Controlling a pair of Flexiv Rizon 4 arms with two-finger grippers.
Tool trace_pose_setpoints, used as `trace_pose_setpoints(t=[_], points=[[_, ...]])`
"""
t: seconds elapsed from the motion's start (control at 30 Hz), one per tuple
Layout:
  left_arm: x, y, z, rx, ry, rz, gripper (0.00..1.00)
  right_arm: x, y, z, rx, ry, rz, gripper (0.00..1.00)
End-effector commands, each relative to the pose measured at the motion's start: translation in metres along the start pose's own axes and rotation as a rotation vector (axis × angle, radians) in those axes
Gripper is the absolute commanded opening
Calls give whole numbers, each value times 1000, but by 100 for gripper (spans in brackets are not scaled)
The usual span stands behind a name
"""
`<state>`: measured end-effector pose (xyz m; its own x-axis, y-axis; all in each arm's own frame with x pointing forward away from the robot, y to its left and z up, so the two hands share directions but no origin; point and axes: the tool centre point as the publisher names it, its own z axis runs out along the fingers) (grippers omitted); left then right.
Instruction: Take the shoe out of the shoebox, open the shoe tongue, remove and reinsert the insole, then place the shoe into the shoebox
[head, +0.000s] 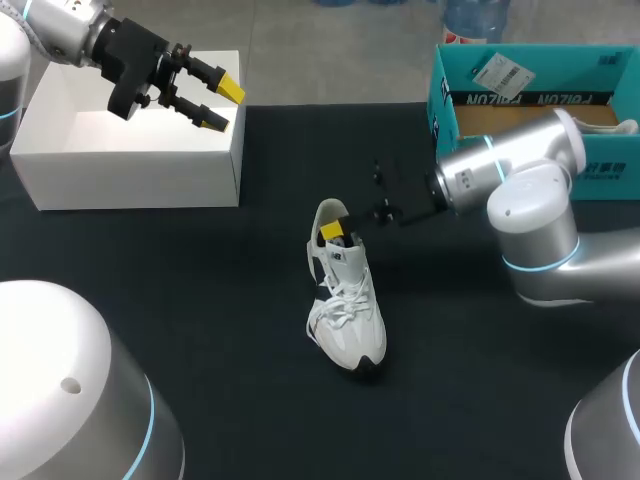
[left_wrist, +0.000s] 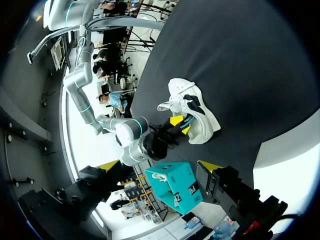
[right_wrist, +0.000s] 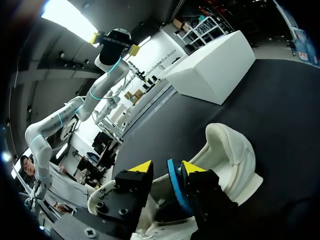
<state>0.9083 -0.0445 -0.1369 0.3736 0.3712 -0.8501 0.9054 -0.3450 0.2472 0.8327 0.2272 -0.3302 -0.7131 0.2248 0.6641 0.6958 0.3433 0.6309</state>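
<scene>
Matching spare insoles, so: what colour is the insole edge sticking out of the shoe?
Blue insole; the right wrist view shows it best.

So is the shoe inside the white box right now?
No, the shoe stands on the black table, well apart from the white box.

The work surface is a table (head: 250, 400) with a matte black covering, probably fabric, extending to its visible edges. Lighting on it is even, without hard shadows. A white rectangular box (head: 130, 165) stands at its far left corner.
</scene>
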Motion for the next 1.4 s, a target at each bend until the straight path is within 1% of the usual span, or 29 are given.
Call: trace_pose_setpoints(t=[0.03, 0.27, 0.57, 0.73, 0.93, 1.13, 1.17, 1.4], points=[[0, -1, -1, 0, 3, 1, 100, 4, 4, -1, 14, -16, -6, 100], [0, -1, -1, 0, 3, 1, 100, 6, 9, -3, 28, -29, -20, 100], [0, -1, -1, 0, 3, 1, 100, 13, 13, -3, 71, -59, -23, 100], [0, -1, -1, 0, 3, 1, 100, 18, 16, -7, 114, -98, -25, 100], [0, -1, -1, 0, 3, 1, 100, 19, 22, -14, 104, -142, -55, 100], [0, -1, -1, 0, 3, 1, 100, 21, 32, -18, 115, -180, -82, 100], [0, -1, -1, 0, 3, 1, 100, 21, 33, -18, 138, -191, -76, 100], [0, -1, -1, 0, 3, 1, 100, 26, 41, -26, 175, -247, -72, 100]])
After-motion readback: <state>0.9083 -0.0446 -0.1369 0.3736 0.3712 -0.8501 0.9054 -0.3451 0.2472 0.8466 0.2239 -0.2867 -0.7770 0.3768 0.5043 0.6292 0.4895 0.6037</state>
